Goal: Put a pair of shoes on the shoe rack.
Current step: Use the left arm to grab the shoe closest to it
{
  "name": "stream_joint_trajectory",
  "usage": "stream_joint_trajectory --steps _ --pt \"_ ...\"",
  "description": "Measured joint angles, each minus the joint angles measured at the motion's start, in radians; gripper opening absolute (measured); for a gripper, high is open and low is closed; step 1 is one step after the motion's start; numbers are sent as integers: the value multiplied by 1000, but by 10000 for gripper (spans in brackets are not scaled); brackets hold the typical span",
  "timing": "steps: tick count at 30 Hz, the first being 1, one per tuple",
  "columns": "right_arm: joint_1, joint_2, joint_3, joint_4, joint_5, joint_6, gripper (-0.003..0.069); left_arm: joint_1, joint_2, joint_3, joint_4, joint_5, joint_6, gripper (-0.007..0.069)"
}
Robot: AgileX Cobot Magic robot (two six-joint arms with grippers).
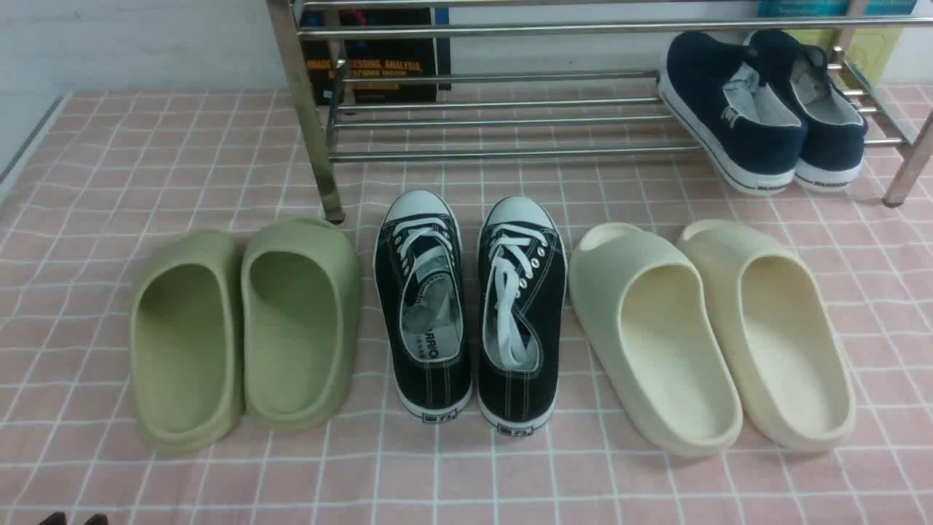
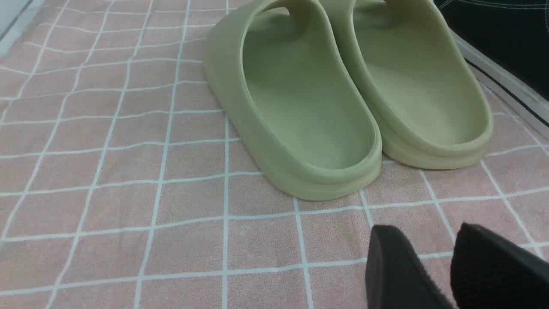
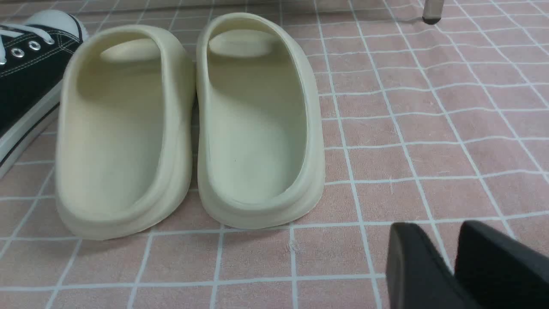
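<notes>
The pair of shoes, two black canvas sneakers [image 1: 426, 306] [image 1: 521, 313] with white laces and toe caps, stands side by side on the pink checked cloth, toes toward the chrome shoe rack [image 1: 510, 120]. One sneaker's side shows in the left wrist view [image 2: 502, 38], the other's toe in the right wrist view [image 3: 25, 73]. My left gripper [image 2: 426, 231] is low over the cloth, in front of the olive slides, partly open and empty; its tips barely show in the front view [image 1: 73, 519]. My right gripper [image 3: 434, 229] hangs in front of the cream slides, partly open and empty.
Olive-green slides [image 1: 244, 328] stand left of the sneakers, cream slides [image 1: 711, 328] right of them. Navy slip-ons [image 1: 758, 109] sit on the right end of the rack's lower shelf. A dark book [image 1: 379, 65] leans behind the rack. A rack foot [image 3: 432, 10] shows beyond the cream slides.
</notes>
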Motion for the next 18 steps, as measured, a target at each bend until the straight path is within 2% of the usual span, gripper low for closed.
stream_joint_trajectory --steps 18 --pt "0 0 0 0 0 0 205 0 0 0 0 0 0 239"
